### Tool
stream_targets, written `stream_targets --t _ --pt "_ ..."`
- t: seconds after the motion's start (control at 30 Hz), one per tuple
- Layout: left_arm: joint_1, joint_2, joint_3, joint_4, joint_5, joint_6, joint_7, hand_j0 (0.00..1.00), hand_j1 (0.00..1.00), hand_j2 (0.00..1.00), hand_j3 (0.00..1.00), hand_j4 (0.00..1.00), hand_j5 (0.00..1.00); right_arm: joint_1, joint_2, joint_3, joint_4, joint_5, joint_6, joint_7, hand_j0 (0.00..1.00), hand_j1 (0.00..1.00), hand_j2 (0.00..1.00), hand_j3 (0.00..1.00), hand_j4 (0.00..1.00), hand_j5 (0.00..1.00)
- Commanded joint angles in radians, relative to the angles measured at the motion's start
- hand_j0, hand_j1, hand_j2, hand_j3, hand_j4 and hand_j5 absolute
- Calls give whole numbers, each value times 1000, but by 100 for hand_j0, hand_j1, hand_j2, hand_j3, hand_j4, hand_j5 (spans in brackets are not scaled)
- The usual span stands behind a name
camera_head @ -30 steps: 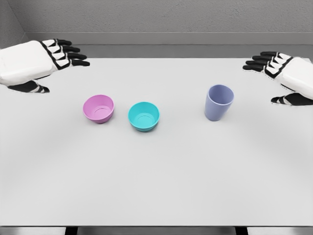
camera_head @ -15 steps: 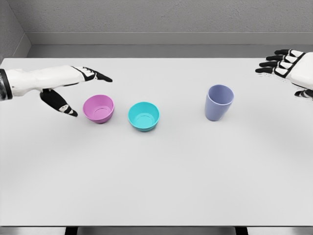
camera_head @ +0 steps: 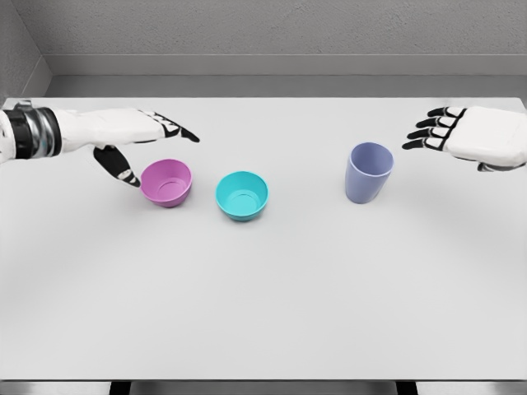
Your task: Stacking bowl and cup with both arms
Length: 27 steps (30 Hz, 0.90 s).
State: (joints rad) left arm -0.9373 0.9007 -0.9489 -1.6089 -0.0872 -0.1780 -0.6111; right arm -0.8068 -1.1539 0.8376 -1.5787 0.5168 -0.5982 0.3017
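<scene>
The left hand [camera_head: 136, 140] hovers at about ten o'clock on the white desk [camera_head: 263, 288], fingers spread above and thumb below, just beside the pink bowl [camera_head: 165, 182] and holding nothing. The right hand [camera_head: 461, 138], at two o'clock, hangs open and empty near the blue cup [camera_head: 367, 171]. A teal bowl [camera_head: 242, 195] sits between, right of the pink one. This looks like the reaching step; next, each hand would need to close around its item before any stacking.

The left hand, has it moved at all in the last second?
Yes. The left hand has swung right and down toward the pink bowl, its thumb now beside the rim.
</scene>
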Motion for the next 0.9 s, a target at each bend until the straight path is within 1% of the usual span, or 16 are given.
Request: stream_targets --t 0.0,0.07,0.1,0.13,0.23,0.27,0.3,0.33,0.43,0.47,0.53,0.57,0.7,0.8,0.87 --pt "-1 -11 -42 17 3 2 0 97 97 97 97 97 97 -2 26 9 43 -6 -13 31 100 100 100 100 100 100" --pt "-5 -11 -50 17 3 2 0 98 98 98 98 98 98 -22 54 11 89 -6 -13 33 100 100 100 100 100 100" --pt "-5 -11 -56 21 3 2 0 98 98 98 98 98 98 -35 66 12 109 -6 -13 65 100 100 100 100 100 100" --pt "-5 -11 -60 35 3 2 0 98 98 98 98 98 98 -52 83 12 131 -12 -13 119 100 100 100 100 100 100" --pt "-5 -9 -64 38 3 2 0 98 98 98 98 98 98 -78 89 21 137 -14 -13 131 100 100 100 100 100 100" --pt "-5 -9 -65 38 1 2 0 98 98 98 98 98 98 -86 105 29 144 -26 -13 152 100 100 100 100 100 100" --pt "-3 -9 -65 38 0 2 0 99 99 99 99 99 99 -92 131 29 161 -52 -13 211 100 100 100 100 100 100" --pt "-3 -11 -67 40 0 2 0 99 99 99 99 99 99 -92 141 29 167 -67 -13 218 100 100 100 100 100 100" --pt "-1 -12 -79 43 0 2 0 99 99 99 99 99 99 -92 155 31 192 -150 -13 218 100 100 100 100 100 100" --pt "-3 -25 -79 55 0 2 0 99 99 99 99 99 99 -92 160 31 203 -164 -13 218 100 100 100 100 100 100" --pt "2 -35 -79 81 -2 2 0 99 99 99 99 99 99 -94 160 31 203 -167 -13 223 100 100 100 100 100 100" --pt "2 -43 -79 98 -2 2 0 99 99 99 99 99 99 -101 158 29 203 -185 -13 223 100 100 100 100 100 100" --pt "3 -71 -79 130 -20 2 0 99 99 99 99 99 99 -104 165 29 247 -239 -13 218 100 100 100 100 100 100" --pt "6 -71 -79 130 -20 2 0 99 99 99 99 99 99 -104 198 31 278 -262 -13 220 100 100 100 100 100 100" --pt "8 -71 -93 132 -22 2 0 99 99 99 99 99 99 -104 223 31 307 -276 -13 220 100 100 100 100 100 100"
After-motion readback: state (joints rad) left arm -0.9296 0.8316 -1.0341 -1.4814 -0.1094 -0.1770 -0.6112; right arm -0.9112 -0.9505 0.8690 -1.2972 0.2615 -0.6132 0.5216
